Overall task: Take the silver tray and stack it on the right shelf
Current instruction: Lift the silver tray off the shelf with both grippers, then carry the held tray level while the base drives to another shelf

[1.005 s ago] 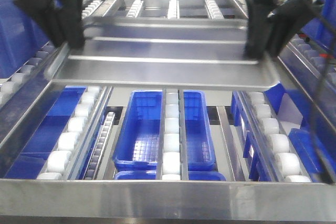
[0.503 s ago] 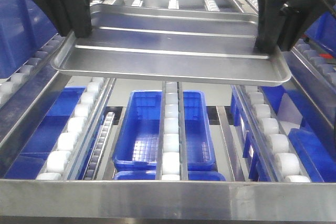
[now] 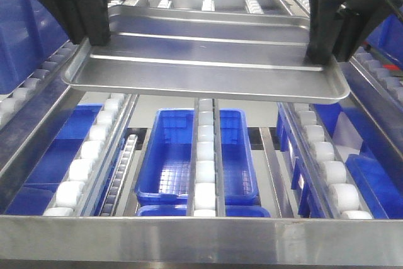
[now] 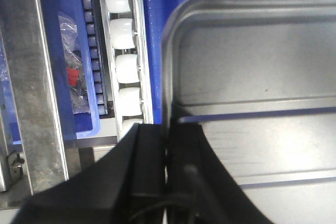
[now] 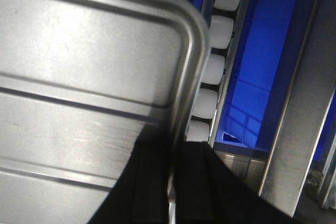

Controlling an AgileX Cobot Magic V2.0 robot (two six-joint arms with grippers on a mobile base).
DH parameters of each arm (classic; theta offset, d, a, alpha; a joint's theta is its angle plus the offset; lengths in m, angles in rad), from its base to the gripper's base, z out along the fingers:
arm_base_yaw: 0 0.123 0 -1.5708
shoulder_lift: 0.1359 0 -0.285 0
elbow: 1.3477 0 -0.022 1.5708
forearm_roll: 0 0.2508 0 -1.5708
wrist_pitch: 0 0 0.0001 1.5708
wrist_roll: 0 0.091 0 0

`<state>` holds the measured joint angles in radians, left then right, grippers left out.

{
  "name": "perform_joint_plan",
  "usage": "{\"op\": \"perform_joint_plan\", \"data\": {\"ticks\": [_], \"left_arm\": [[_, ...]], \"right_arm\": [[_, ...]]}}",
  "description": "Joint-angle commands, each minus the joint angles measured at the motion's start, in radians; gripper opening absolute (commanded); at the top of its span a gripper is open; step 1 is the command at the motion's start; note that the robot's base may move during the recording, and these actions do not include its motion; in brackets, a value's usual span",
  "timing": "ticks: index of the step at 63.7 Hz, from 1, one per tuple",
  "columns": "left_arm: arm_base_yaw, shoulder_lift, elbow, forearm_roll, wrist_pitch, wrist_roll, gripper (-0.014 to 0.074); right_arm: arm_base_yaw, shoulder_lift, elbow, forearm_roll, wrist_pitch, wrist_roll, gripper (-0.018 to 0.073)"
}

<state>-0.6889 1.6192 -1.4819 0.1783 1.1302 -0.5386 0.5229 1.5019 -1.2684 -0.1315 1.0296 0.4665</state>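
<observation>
Pinching the left rim of the silver tray point(image 3: 208, 61), the left gripper point(image 3: 88, 37) has one black finger outside the raised edge and one inside it. The left wrist view shows both pressed against the metal near a rounded corner. In that view a clear plastic bag point(image 4: 73, 77) with something red in it lies in a blue container to the left, past a row of white rollers.

The tray hangs level in the air between the two arms, its long side facing the front camera. Two long raised ridges run across its shiny base. It touches nothing but the grippers and sits above the far half of a roller rack point(image 3: 271, 174) with big white rollers point(image 3: 82, 168) on several rails. Under those rails, below the tray's near edge, lies an open blue bin point(image 3: 170, 155), crossed by the middle rail. A wide steel front bar point(image 3: 201, 237) spans the bottom of the front view.

At the tray's right rim the right gripper point(image 3: 327, 55) grips in the same way. The right wrist view shows its fingers closed on the edge just behind the rounded corner, with white rollers and blue plastic beyond.
</observation>
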Motion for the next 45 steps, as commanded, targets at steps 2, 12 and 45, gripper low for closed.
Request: {"op": "perform_joint_plan", "data": {"ticks": [2,12,45], "left_arm": [[-0.014,-0.048,-0.039,-0.004,-0.042,0.010,-0.0093],[-0.014,-0.048,-0.039,-0.004,-0.042,0.010,-0.0093],[-0.014,-0.048,-0.039,-0.004,-0.042,0.010,-0.0093]], "right_arm": [[0.004,-0.042,-0.036,0.001,-0.043,-0.035,0.0057],[0.004,-0.042,-0.036,0.001,-0.043,-0.035,0.0057],[0.004,-0.042,-0.036,0.001,-0.043,-0.035,0.0057]]}}
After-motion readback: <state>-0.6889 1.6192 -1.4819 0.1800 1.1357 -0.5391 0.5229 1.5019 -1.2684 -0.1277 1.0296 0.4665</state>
